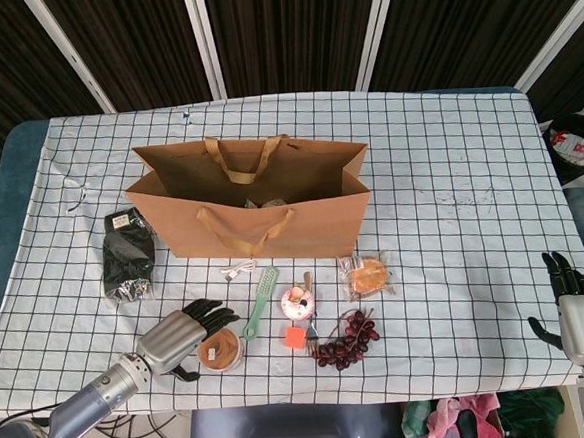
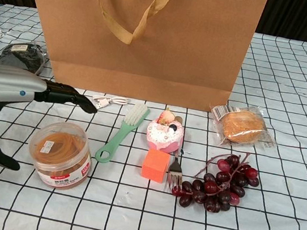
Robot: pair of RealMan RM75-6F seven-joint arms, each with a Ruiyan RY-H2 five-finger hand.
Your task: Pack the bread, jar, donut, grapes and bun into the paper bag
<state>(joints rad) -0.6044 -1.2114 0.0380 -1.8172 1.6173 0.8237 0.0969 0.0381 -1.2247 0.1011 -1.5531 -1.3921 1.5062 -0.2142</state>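
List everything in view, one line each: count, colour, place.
paper bag: one, brown, standing open at table centre
jar: one, clear with orange contents, front left, under the left hand
brush: one, green, right of the jar
donut: one, pink, in front of the bag
block: one, orange, in front of the donut
fork: one, silver, beside the block
grapes: one bunch, dark red, front right
wrapped bun: one, golden, right of the donut
cable: one, white, by the bag's base
dark packet: one, black, left of the bag
tablecloth: one, white checked
left hand: over the jar
right hand: open, far right edge
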